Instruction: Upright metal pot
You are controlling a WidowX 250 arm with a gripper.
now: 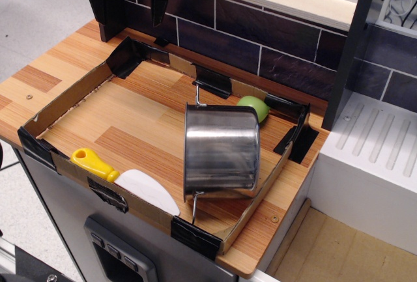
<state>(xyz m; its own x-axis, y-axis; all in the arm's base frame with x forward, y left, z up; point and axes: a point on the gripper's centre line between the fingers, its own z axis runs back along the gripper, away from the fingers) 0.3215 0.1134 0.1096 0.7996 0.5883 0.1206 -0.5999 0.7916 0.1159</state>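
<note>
The metal pot (pixel 221 148) is shiny steel and lies on its side in the right part of a shallow cardboard tray (pixel 65 96), close to the tray's right wall. One thin wire handle sticks up at its top left, another sticks out at its lower left. A green ball (pixel 255 107) sits just behind the pot, partly hidden by it. My black gripper (pixel 133 25) hangs at the top left, above the tray's far left corner and well away from the pot. Its fingers stand apart with nothing between them.
A spatula with a yellow handle (pixel 93 163) and a white blade (pixel 148 191) lies along the tray's front wall. A dark tiled wall (pixel 260 34) runs behind the tray. A white sink unit (pixel 371 152) stands to the right. The wooden counter's edge is close in front.
</note>
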